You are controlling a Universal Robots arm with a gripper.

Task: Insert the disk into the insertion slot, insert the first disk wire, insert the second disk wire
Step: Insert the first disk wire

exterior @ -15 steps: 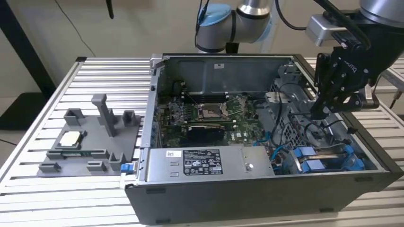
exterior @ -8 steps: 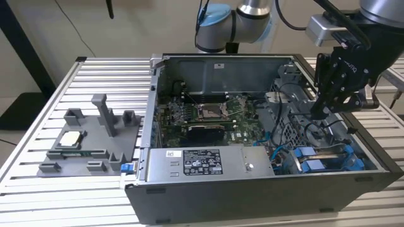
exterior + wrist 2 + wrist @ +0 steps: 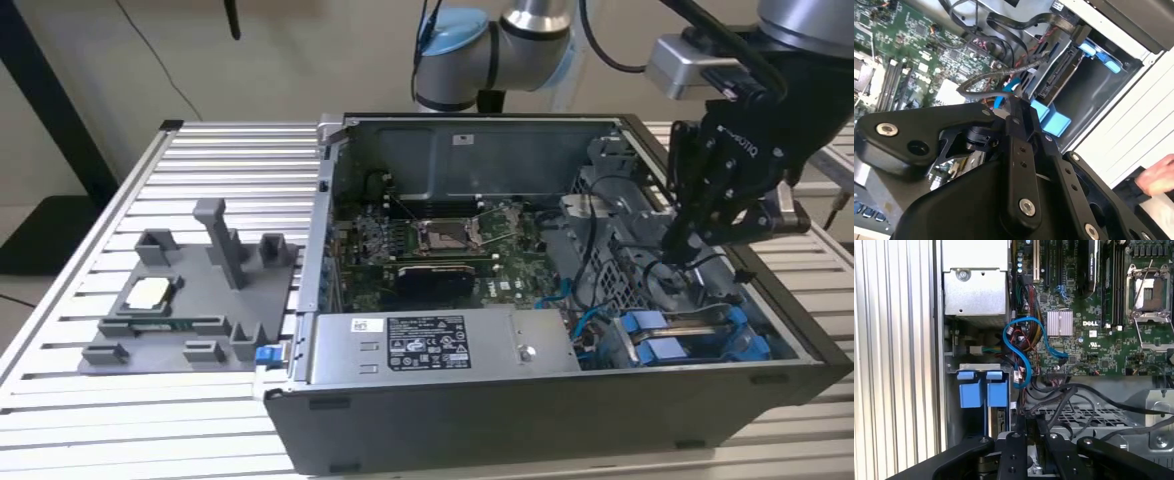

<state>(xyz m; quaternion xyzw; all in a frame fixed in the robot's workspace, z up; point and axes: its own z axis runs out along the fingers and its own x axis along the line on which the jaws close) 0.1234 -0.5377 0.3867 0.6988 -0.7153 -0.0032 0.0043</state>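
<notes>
The disk (image 3: 687,338) sits in its bay in the near corner of the open computer case (image 3: 467,420), at the exterior view's right. Its long axis runs roughly along the case's near wall. Its bright blue carrier frame wraps a silver-grey body, and two blue handle tabs (image 3: 983,390) stand side by side at one end in the first wrist view. The claw (image 3: 681,250) hangs inside the case just above the disk, beside it and not touching it, among black cables (image 3: 1019,22). The claw is narrow. The case rests on the slatted table (image 3: 200,160).
</notes>
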